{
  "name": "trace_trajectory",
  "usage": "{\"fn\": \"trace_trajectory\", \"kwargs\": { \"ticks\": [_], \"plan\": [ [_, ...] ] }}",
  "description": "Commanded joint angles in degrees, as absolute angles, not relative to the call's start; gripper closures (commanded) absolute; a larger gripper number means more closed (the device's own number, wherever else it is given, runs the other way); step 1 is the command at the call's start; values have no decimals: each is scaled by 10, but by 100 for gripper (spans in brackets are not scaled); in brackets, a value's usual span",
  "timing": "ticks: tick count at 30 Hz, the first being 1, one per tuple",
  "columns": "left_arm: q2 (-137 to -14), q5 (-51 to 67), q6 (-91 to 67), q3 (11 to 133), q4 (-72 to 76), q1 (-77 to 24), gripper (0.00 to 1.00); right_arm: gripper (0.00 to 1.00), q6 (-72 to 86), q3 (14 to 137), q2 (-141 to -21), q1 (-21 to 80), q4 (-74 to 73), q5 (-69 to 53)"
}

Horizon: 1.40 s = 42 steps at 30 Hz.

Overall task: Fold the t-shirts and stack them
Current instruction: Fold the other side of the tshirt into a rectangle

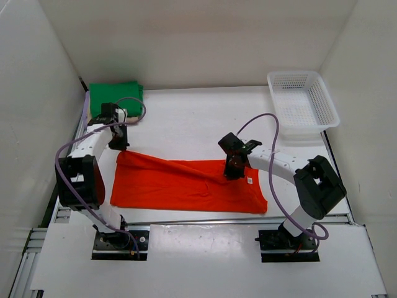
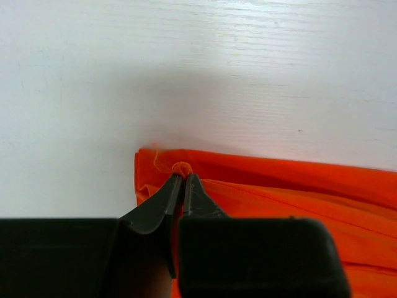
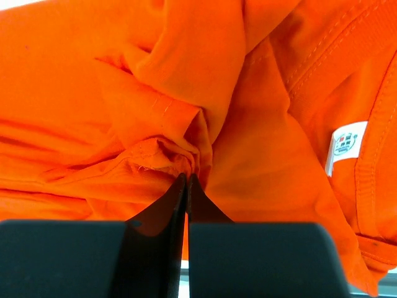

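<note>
The orange-red t-shirt lies spread across the table in front of both arms, folded lengthwise. My left gripper is shut on its far left corner, pinching a small tuft of cloth. My right gripper is shut on a bunched fold of the same shirt near its far right edge, beside the white neck label. The green t-shirt lies folded at the far left corner, on top of a tan layer. An edge of the lavender shirt shows at the left of that stack.
A white plastic lattice basket stands at the far right. White walls close in the table on the left, back and right. The arm bases sit at the near edge.
</note>
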<state>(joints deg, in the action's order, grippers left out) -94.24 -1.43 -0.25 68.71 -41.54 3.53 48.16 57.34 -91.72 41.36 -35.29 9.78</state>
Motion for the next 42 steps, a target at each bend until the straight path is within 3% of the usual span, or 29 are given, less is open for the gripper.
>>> {"fn": "trace_trajectory", "kwargs": {
  "ticks": [1, 7, 10, 13, 17, 24, 25, 30, 37, 40, 42],
  "plan": [
    [-884, -38, 0, 666, -403, 31, 85, 100, 491, 599, -919, 407, -350, 100],
    [-790, -54, 0, 543, -403, 36, 82, 100, 491, 563, -909, 407, -350, 75],
    [-757, -61, 0, 503, -428, 51, 73, 100, 486, 570, -924, 407, -350, 68],
    [-745, 2, 0, 519, -532, 74, 54, 100, 480, 577, -936, 412, -345, 68],
    [-744, 20, 0, 550, -661, 91, 53, 100, 480, 577, -941, 412, -345, 62],
    [-807, -55, 0, 575, -565, 81, 51, 100, 480, 577, -947, 412, -339, 62],
    [-825, -55, 0, 583, -576, 81, 40, 100, 480, 577, -947, 412, -339, 62],
    [-872, -33, 0, 578, -589, 63, 31, 100, 480, 577, -947, 412, -339, 68],
    [-921, -33, 0, 572, -573, 57, 29, 100, 480, 577, -947, 412, -339, 68],
    [-936, -33, 0, 572, -567, 57, 34, 100, 480, 577, -947, 412, -339, 73],
    [-945, -33, 0, 572, -561, 57, 42, 100, 480, 577, -947, 412, -339, 73]
  ]
}}
